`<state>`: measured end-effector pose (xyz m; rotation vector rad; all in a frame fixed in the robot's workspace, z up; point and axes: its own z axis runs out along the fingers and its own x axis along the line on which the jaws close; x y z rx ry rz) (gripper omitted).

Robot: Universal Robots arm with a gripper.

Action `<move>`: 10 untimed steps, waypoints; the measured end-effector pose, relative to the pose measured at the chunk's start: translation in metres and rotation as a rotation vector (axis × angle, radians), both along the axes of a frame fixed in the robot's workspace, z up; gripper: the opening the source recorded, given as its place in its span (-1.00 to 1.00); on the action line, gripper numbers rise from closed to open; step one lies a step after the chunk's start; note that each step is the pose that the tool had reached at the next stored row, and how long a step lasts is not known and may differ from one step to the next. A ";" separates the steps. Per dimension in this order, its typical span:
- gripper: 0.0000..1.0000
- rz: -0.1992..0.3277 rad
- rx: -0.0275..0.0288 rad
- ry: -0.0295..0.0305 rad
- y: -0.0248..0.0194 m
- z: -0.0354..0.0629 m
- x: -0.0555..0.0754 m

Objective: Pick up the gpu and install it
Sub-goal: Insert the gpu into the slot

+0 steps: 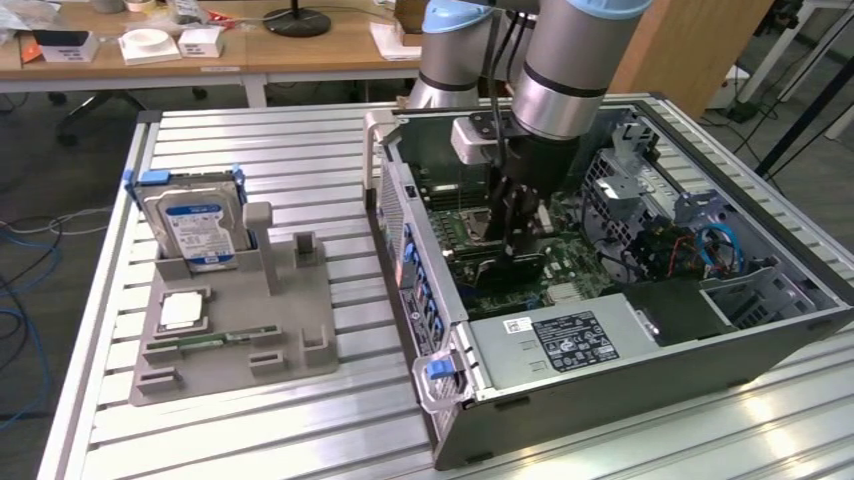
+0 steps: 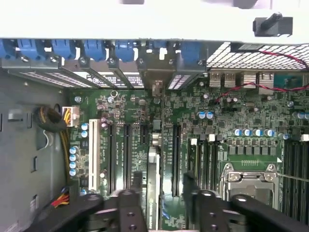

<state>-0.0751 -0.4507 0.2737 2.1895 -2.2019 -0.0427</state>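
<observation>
The gpu (image 2: pixel 154 169) shows edge-on as a thin strip standing upright in a motherboard slot. Its metal bracket (image 2: pixel 157 82) sits against the rear slot openings of the case. In the exterior view the gpu (image 1: pixel 494 267) is a dark strip low inside the open computer case (image 1: pixel 667 330). My gripper (image 2: pixel 163 183) straddles the card, one finger (image 2: pixel 137 186) on each side with a visible gap to the card, so it is open. From the exterior view the gripper (image 1: pixel 518 240) reaches straight down into the case.
The power supply (image 1: pixel 567 340) and drive cage (image 1: pixel 721 250) crowd the case's near end. A CPU socket (image 2: pixel 248 186) lies beside the slots. On the exterior view's left, a grey holder (image 1: pixel 287 345) carries a hard drive (image 1: pixel 198 228) and a memory stick (image 1: pixel 214 341).
</observation>
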 end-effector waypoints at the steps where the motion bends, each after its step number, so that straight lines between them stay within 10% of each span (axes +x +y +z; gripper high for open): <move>1: -0.22 0.000 0.0001 -0.0001 0.0000 0.0000 0.000; 10: -0.79 0.000 0.0001 0.0000 0.0000 0.0000 0.000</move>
